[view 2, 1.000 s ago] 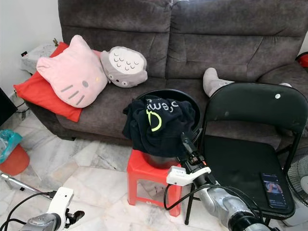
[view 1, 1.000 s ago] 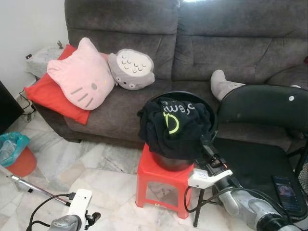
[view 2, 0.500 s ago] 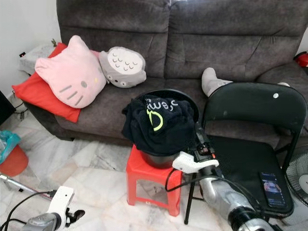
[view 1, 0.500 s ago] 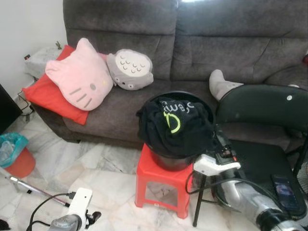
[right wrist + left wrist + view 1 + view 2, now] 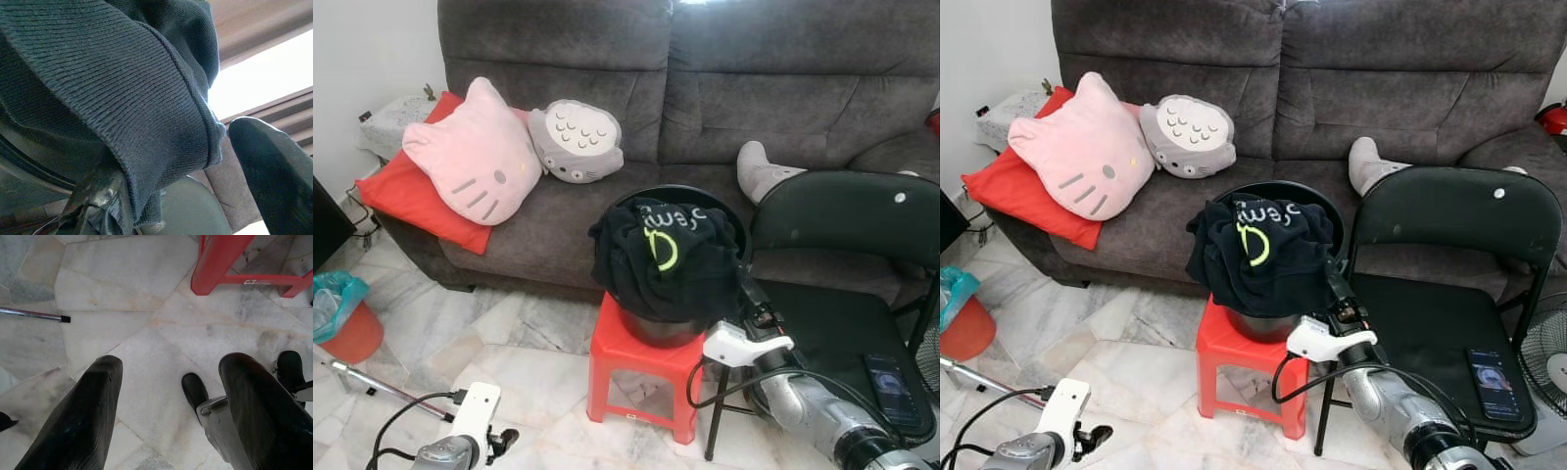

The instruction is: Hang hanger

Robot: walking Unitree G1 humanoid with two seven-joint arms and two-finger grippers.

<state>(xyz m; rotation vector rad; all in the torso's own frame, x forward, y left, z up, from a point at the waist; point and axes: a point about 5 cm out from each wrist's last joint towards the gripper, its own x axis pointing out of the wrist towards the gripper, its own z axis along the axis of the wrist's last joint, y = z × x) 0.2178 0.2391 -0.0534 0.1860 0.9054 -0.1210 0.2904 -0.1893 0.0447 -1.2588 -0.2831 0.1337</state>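
A black garment with lime-green lettering (image 5: 664,253) lay heaped over a round black tub (image 5: 724,221) set on a small red plastic stool (image 5: 636,364) at the centre of the frame, in front of a dark grey fabric sofa (image 5: 754,88) that ran across the top. The robot's right gripper (image 5: 748,291), at the end of a silver arm entering from the lower right, was pressed against the right-hand edge of that garment; in the right wrist view its fingers (image 5: 274,171) stood apart, with a ribbed fold of the dark cloth hanging between them, and whether they pinched the cloth could not be told. The garment draped across the tub hid any hanger from sight. The left gripper (image 5: 166,401) hung low at the bottom left, its two black fingers spread wide over the pale marble floor (image 5: 122,298), a leg of the stool at the upper edge of the left wrist view. A black folding metal chair (image 5: 1449,225) stood at the right, just beside the stool, with a smartphone (image 5: 1491,371) lying on its seat. On the sofa's left end rested a pink cat-face cushion (image 5: 475,157), a red pillow (image 5: 396,191) beneath it, and a grey owl-like plush (image 5: 576,142). An orange bin with a teal liner (image 5: 340,313) sat at the left edge.
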